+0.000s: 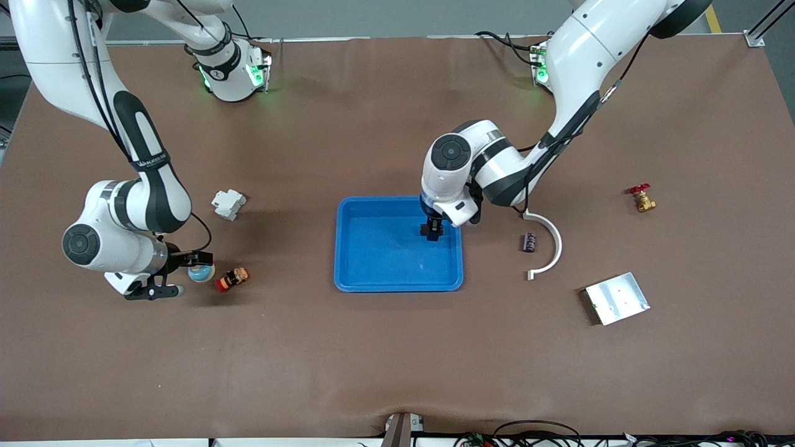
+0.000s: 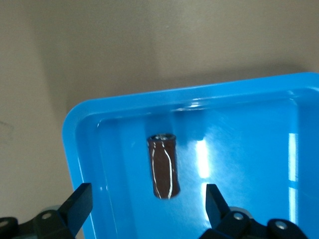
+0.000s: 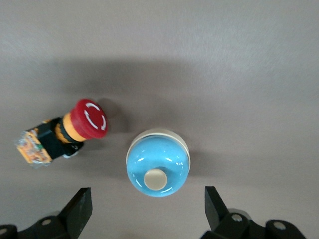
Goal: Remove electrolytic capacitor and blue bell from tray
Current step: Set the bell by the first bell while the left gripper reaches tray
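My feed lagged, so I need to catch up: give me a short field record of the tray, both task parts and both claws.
tray: on table, mid-table
capacitor: lying in tray, near a corner
blue bell: on table, outside tray, beside red emergency-stop button
left claw: open, over the capacitor in the tray, not gripping
right claw: open, over the bell, not gripping
left to do: capacitor out of tray
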Motion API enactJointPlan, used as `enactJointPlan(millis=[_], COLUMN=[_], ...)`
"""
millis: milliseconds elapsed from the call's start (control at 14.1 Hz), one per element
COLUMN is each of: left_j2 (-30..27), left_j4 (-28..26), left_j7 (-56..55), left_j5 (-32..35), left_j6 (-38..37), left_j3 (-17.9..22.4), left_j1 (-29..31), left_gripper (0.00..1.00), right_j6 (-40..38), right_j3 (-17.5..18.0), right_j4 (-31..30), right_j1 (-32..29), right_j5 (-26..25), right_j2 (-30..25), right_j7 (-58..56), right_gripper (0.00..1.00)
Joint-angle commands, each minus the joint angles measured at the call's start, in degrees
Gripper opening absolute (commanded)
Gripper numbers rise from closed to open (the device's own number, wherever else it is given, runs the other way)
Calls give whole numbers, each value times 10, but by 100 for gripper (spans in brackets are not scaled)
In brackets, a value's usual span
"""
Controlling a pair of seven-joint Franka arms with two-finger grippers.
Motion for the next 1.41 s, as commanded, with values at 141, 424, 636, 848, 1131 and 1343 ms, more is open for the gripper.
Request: enactJointPlan(millis=[141,424,636,848,1131,1343], left_j2=[18,60,74,76,75,72], left_j4=[18,66,79,81,81,87], left_j7=[-21,-21,-14,-11,-7,-6], left_j5=[35,42,42,44,56,73], left_j6=[-11,-11,-8,-7,-6,-6], left_j3=[11,45,75,76,79,79], left_j1=[-9,-48,-76,-73,-78,-80], left_gripper=[100,100,100,100,100,100], right_j6=[-121,-186,-245,-313,-332,-382], right_j3=[-3,1,2,2,5,10], right_j4=[64,68,93,145,161,213], right_j1=[1,-6,-9,-13,-16,-17], right_j5=[4,5,9,9,4,-13], right_j2=[-52,-149,-201,-217,-243,-240], right_j7=[9,9,37,42,38,36], right_gripper=[100,100,100,100,100,100])
